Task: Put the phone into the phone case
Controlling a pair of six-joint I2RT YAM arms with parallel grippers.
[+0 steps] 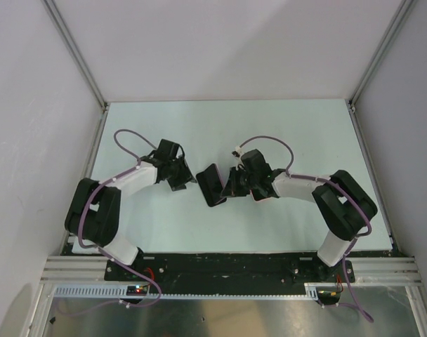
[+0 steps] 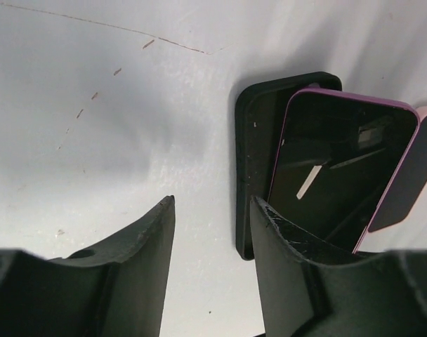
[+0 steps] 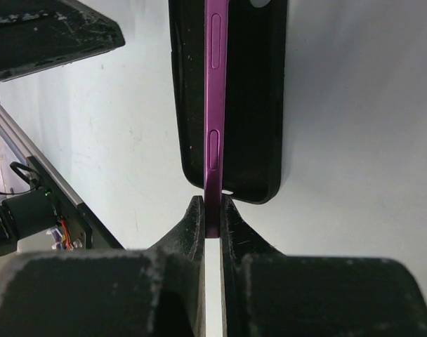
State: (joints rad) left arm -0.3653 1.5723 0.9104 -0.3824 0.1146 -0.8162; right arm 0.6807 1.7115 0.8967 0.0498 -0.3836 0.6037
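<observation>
White counter (image 1: 270,133), pale booth walls round it. Black phone case (image 2: 250,140) lies mid-counter btwn both arms. Purple phone (image 3: 215,105) stands on edge over case, long axis parallel w/ case's, pointing away from R wrist. R fingers (image 3: 189,235) pinched tight on phone's near end. L fingers (image 2: 147,246) part-open, holding nothing, one tip just beside case edge.

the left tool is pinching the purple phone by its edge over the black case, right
Not quite: it is the right tool that pinches the purple phone by its edge over the black case, as the right wrist view shows.
</observation>
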